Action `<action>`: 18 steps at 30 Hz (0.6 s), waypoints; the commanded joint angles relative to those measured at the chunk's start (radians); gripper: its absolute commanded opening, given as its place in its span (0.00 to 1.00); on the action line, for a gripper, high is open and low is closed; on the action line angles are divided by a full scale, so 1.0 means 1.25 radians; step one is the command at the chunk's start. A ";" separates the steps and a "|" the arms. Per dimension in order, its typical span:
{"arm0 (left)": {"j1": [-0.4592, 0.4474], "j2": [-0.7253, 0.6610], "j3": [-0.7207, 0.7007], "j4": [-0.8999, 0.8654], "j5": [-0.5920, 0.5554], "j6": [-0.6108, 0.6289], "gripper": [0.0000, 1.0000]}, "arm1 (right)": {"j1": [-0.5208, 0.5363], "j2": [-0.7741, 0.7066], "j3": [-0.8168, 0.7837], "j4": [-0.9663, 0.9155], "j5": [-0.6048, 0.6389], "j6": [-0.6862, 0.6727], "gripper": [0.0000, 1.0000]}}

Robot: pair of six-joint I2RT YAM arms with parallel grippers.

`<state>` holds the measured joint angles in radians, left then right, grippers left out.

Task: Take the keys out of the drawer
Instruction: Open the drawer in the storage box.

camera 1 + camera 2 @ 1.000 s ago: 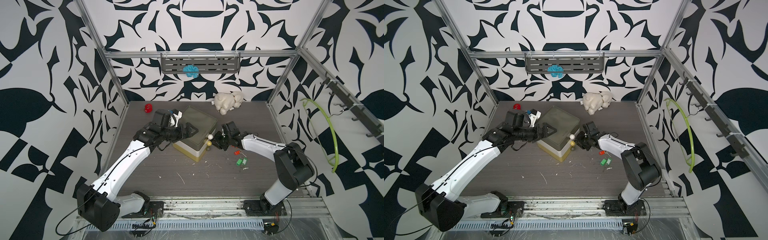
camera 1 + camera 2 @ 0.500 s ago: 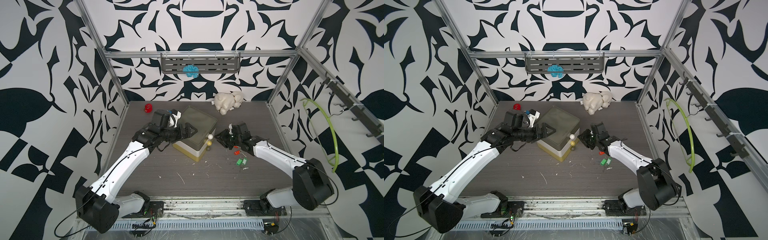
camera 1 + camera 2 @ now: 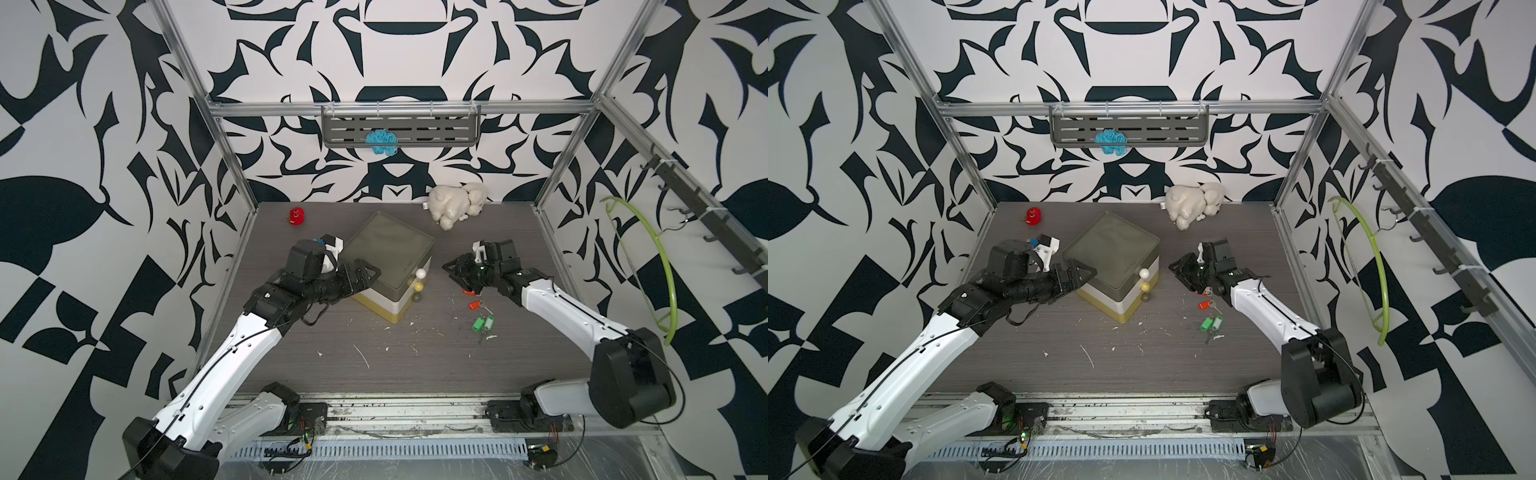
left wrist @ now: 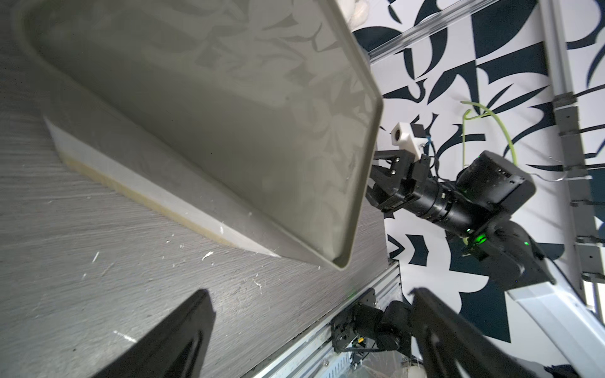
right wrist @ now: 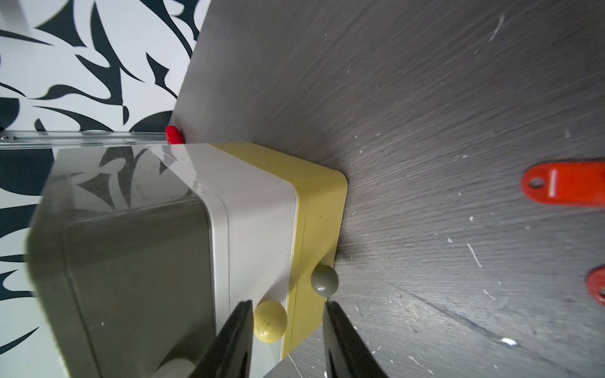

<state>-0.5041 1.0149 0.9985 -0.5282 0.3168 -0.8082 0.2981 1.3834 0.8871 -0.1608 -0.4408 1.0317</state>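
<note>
The small drawer unit (image 3: 390, 259) stands mid-table with its grey top, white middle and yellow base; the drawers look shut. Its white, yellow (image 5: 270, 320) and grey knobs face right. Keys with red tags (image 3: 473, 304) and green tags (image 3: 484, 323) lie on the table right of it, in both top views (image 3: 1209, 323). My right gripper (image 3: 453, 272) hovers open just right of the knobs; in the right wrist view (image 5: 288, 327) the yellow knob shows between the jaws, untouched. My left gripper (image 3: 368, 276) is open near the unit's left side (image 4: 311, 327). Anything inside the drawers is hidden.
A white plush toy (image 3: 457, 203) lies at the back right, and a round red toy (image 3: 297, 216) at the back left. A blue woolly item (image 3: 381, 143) hangs on the wall shelf. A green hanger (image 3: 660, 266) hangs on the right wall. White crumbs litter the table.
The right arm's elbow has swung out toward the front right while its gripper stayed near the knobs, and its jaws have widened. The left arm has shifted a little toward the front left; the keys have not moved.
</note>
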 commanded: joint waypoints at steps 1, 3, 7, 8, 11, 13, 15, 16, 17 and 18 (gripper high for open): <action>0.000 -0.014 -0.016 0.022 0.000 -0.028 0.99 | 0.007 0.032 0.038 -0.029 -0.080 -0.012 0.43; 0.000 -0.012 -0.015 0.025 0.007 -0.027 0.99 | 0.017 0.044 0.021 -0.028 -0.099 0.004 0.44; 0.000 -0.009 -0.007 0.043 0.009 -0.025 0.99 | 0.044 0.051 -0.064 0.047 -0.119 0.068 0.48; 0.000 -0.008 -0.003 0.048 0.009 -0.023 0.99 | 0.050 0.058 -0.082 0.072 -0.126 0.083 0.49; 0.000 0.004 0.029 0.052 0.016 -0.008 0.99 | 0.076 0.082 -0.117 0.135 -0.135 0.117 0.49; 0.000 0.022 0.061 0.048 0.025 0.006 0.99 | 0.089 0.103 -0.131 0.169 -0.133 0.128 0.49; 0.000 0.039 0.088 0.047 0.034 0.017 0.99 | 0.096 0.128 -0.148 0.228 -0.143 0.148 0.49; 0.000 0.051 0.099 0.047 0.038 0.022 0.99 | 0.099 0.143 -0.160 0.267 -0.147 0.161 0.49; 0.001 0.060 0.109 0.045 0.041 0.026 0.99 | 0.100 0.154 -0.167 0.299 -0.149 0.172 0.49; 0.000 0.070 0.119 0.044 0.042 0.030 0.99 | 0.103 0.168 -0.173 0.333 -0.150 0.182 0.49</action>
<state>-0.5041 1.0771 1.1069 -0.4850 0.3420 -0.8097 0.4210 1.5772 0.6849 0.0845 -0.6048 1.2030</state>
